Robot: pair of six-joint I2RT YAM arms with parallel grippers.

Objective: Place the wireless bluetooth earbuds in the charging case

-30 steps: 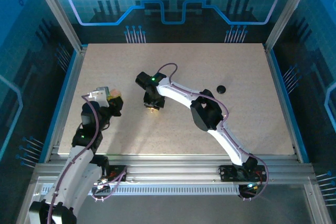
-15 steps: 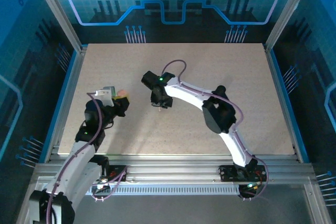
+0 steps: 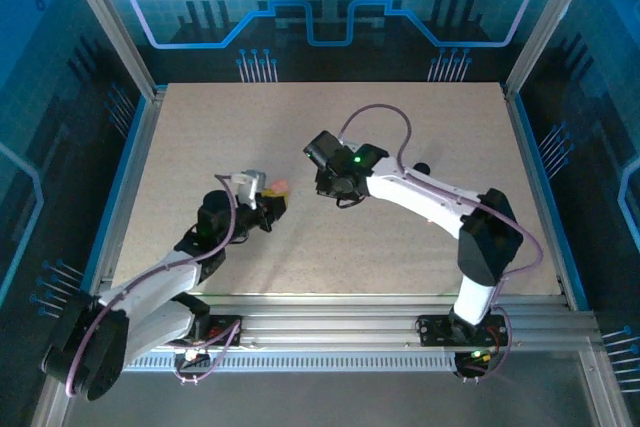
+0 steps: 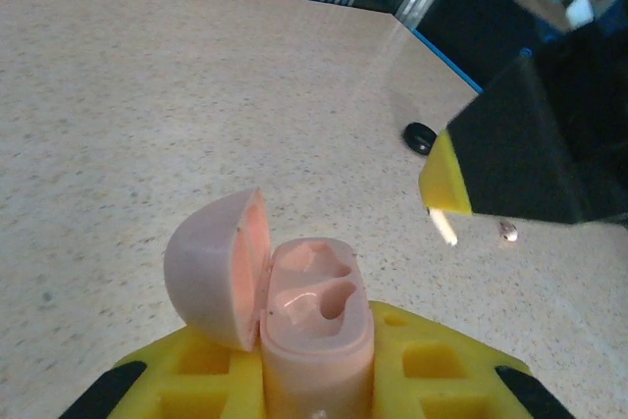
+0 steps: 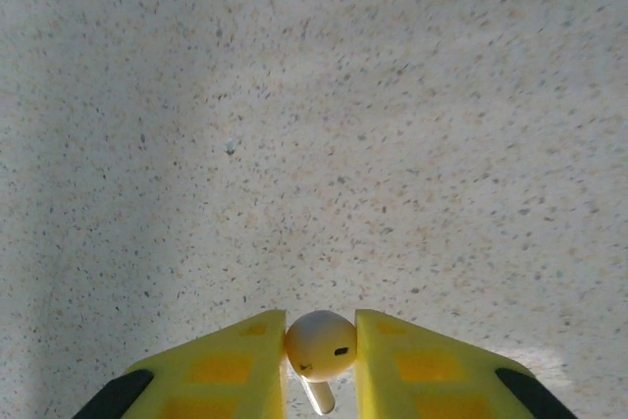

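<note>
At a desk (image 3: 200,137) inside a blue-lit enclosure, two robot arms are working face to face near its middle. The left fingers (image 3: 270,202) are pinching the pale pink charging case (image 4: 316,326) by its lower body, holding it upright above the desk with its two moulded wells facing up. Its domed lid (image 4: 211,272) is hanging open on the hinge, tilted off to the left of the wells in the left wrist view.

The right fingers (image 3: 338,190) are pressing together on a cream-white earbud (image 5: 319,342), gripping its rounded head with the stem pointing back between them. Seen from the left wrist, that yellow fingertip and the stem are hanging up and to the right of the case, close by but apart from it.

Farther out on the desk, a small black round object (image 4: 420,136) is lying beyond the right fingers. From above, the right arm's looping cable (image 3: 385,122) is passing just beside it. A tiny white piece (image 4: 507,232) is sitting on the desk beside the right fingertip, too small to tell what it is.
</note>
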